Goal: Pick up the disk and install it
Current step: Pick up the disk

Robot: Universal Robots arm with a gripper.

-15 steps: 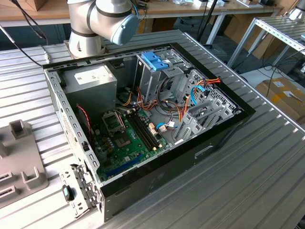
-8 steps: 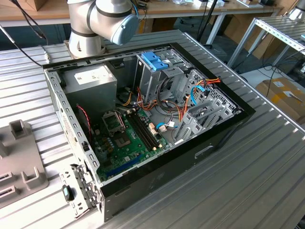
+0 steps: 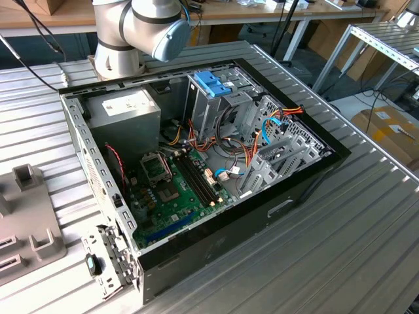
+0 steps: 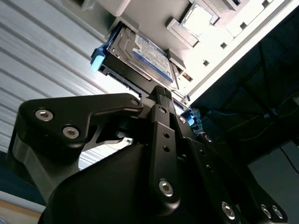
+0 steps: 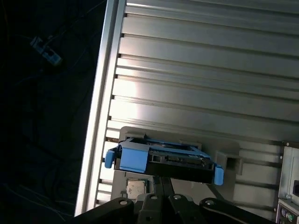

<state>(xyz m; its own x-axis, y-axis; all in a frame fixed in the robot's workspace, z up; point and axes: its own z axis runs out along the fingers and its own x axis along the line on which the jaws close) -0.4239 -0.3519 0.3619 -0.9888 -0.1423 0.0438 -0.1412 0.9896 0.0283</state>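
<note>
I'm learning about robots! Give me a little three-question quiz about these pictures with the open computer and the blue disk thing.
1. True or false: the disk has a red plastic frame around it.
2. Where is the disk? A) inside the open computer case. B) at the grey holder on the ribbed table. C) on the floor.
3. In the exterior view, what colour is the plastic bracket inside the case?

Key: 1 false, the frame is blue. 2 B. 3 blue.
</note>
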